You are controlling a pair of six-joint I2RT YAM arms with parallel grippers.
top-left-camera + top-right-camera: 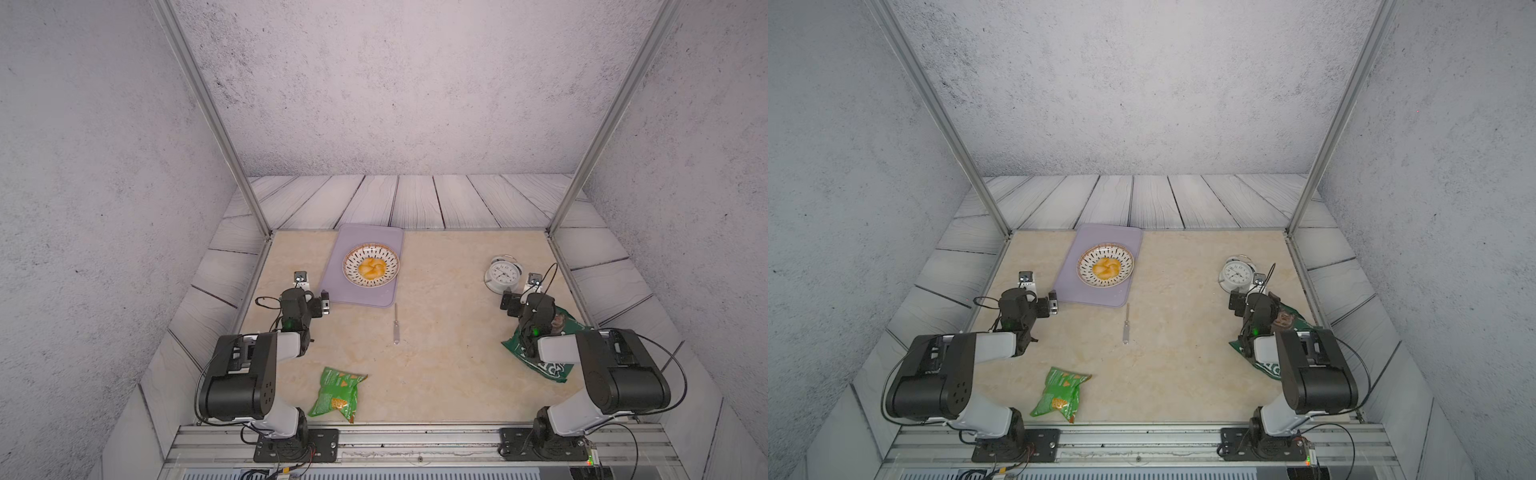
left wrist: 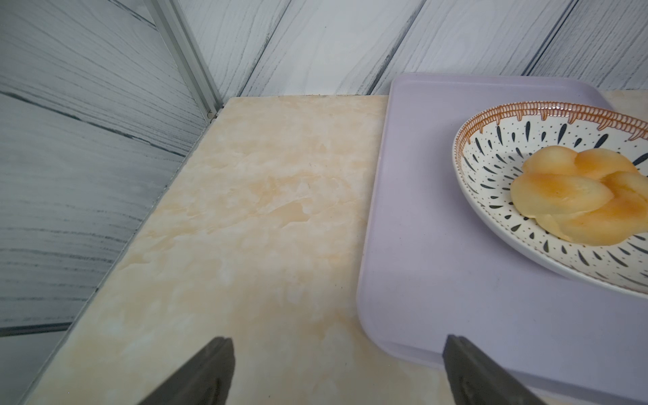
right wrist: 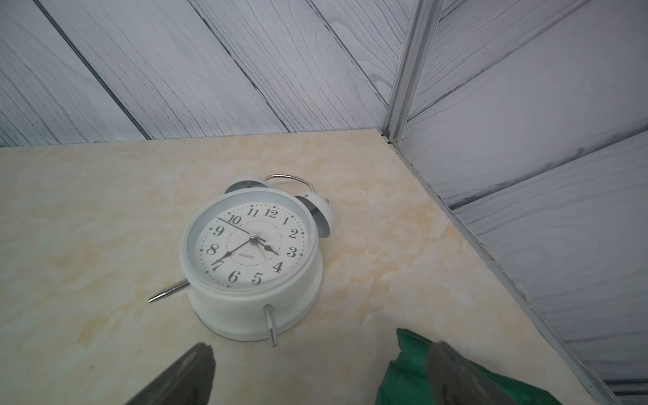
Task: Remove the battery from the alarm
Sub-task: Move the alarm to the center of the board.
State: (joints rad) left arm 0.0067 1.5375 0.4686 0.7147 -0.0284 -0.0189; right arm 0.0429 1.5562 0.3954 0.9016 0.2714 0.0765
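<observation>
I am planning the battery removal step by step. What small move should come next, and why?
Probably bring the open right hand forward to the alarm: it lies dial-up just ahead, so its back is hidden and it likely needs turning over first.

Left arm (image 1: pixel 243 374), right arm (image 1: pixel 623 374): black boxy joints, pale grey links. Thin black cables (image 1: pixel 684 380) loop off both. Small green light (image 1: pixel 286 322) at each wrist. Black base plates (image 1: pixel 328 444), bolted.

One round white twin-bell alarm clock (image 1: pixel 501 274), one patterned ceramic bowl (image 1: pixel 351 270) holding one golden braided pastry (image 1: pixel 370 268), one lavender rectangular tray (image 1: pixel 357 297), one slim silver screwdriver (image 1: pixel 396 324), and two crinkled green snack bags: a light green bag (image 1: pixel 338 392) and a dark green bag (image 1: pixel 552 370).
</observation>
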